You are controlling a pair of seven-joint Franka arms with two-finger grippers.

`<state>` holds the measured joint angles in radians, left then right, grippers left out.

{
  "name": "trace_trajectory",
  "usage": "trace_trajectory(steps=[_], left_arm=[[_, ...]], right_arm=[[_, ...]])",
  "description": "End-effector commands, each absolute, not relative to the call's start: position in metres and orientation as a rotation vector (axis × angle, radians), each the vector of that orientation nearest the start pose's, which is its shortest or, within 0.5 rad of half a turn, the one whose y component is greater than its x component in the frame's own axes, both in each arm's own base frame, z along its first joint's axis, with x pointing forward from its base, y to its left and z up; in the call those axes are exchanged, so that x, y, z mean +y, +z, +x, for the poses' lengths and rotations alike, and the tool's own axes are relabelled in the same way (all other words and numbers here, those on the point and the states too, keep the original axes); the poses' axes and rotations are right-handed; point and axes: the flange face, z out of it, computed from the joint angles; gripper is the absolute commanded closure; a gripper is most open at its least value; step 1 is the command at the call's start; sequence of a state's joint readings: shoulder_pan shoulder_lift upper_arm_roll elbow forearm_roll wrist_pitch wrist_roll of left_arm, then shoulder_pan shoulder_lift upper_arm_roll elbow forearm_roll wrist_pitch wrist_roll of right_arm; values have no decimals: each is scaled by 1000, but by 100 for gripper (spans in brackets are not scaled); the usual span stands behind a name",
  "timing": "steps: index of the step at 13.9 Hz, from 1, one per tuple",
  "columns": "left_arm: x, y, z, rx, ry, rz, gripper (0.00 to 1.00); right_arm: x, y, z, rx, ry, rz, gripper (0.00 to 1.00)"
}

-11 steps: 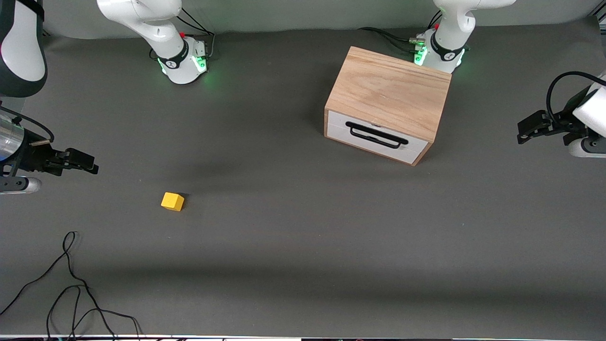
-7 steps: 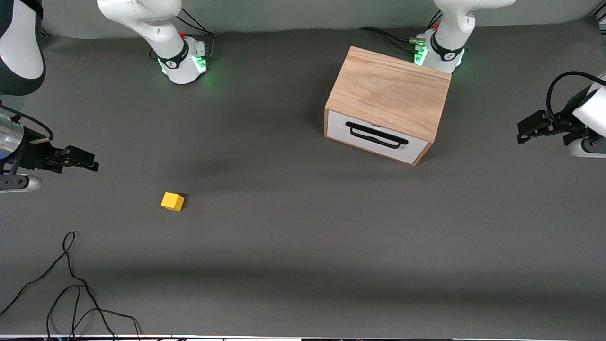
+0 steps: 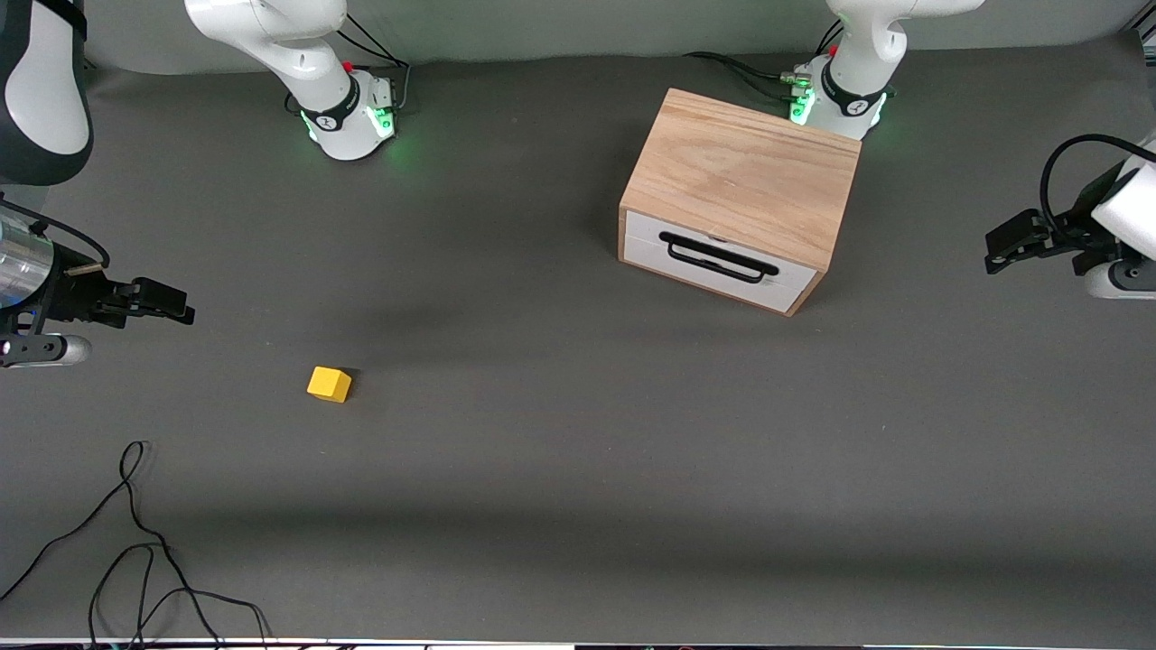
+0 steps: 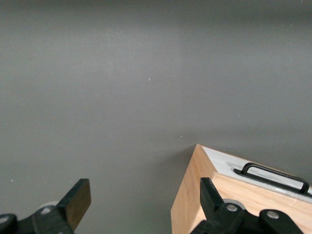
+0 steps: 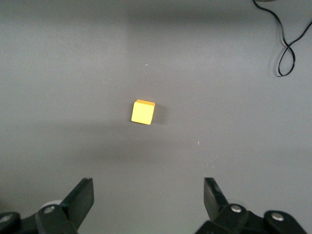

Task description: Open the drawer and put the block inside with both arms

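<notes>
Block (image 3: 329, 384) sits on the worktop (image 3: 560, 433) at the right arm's end, w/ the right pincer (image 5: 148, 195) spread wide and empty up over it. Left pincer (image 4: 141, 200), also spread wide, hangs by the box (image 3: 741, 181) w/ drawer (image 3: 713, 260) shut. IMO right arm hasn't got the block.

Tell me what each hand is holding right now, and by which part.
Nothing is held. The right hand is open above the block; the left hand is open beside the closed drawer.
</notes>
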<state>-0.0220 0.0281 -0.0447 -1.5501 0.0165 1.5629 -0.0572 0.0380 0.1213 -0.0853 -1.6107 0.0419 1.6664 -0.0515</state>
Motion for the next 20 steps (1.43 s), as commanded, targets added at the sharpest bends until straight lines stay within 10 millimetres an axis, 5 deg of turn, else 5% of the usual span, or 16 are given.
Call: trace_trajectory(steps=[1, 5, 8, 12, 15, 17, 20], left_arm=[[-82, 626, 546, -131, 4, -3111, 0], [-165, 630, 527, -492, -21, -3079, 0], [-239, 628, 503, -955, -38, -2971, 0], [-319, 611, 479, -1359, -25, -2843, 0], [-334, 599, 480, -1606, 27, -2729, 0], [-351, 592, 472, -1569, 49, -2718, 0], [-347, 575, 474, -1516, 98, -2677, 0]], right_arm=[[-18, 540, 593, 18, 122, -3114, 0], [-21, 529, 592, 33, 157, -3089, 0], [-20, 523, 591, 37, 171, -3087, 0], [-19, 487, 597, 71, 162, -3034, 0], [-17, 449, 605, 80, 118, -3041, 0], [-11, 423, 614, 70, 105, -3049, 0], [-8, 400, 620, 60, 129, -3054, 0]])
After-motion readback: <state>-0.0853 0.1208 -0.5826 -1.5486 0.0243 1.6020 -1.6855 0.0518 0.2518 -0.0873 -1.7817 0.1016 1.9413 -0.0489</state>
